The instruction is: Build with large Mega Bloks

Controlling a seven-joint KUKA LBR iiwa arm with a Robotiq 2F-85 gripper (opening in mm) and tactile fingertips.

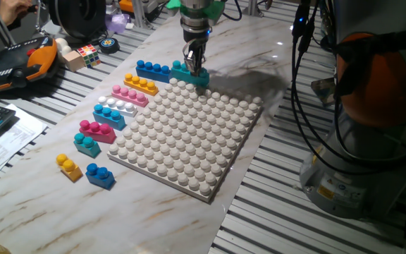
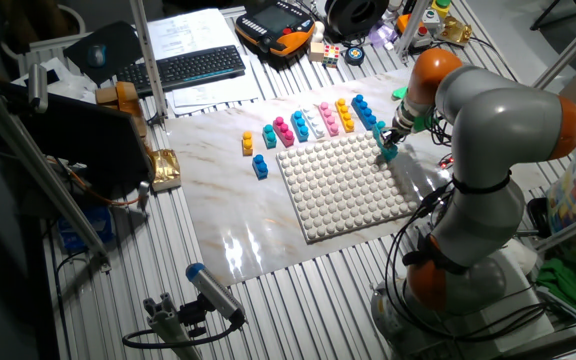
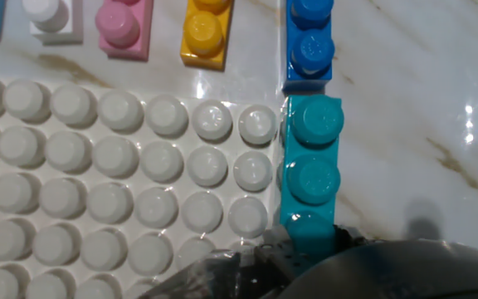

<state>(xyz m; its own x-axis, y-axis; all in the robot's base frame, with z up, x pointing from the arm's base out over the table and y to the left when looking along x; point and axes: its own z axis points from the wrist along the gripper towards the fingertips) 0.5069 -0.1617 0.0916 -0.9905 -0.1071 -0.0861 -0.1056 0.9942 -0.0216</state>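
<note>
Teal brick (image 3: 309, 166) held raised, not touching blue brick (image 3: 310, 41).

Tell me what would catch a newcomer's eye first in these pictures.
The big white studded baseplate in the middle of the marble table, with bright bricks lined up along its left edge: blue, yellow, pink and more. Then the gripper, down at the plate's far corner with a teal brick that it holds just above the plate's edge, just past the blue one.
</note>
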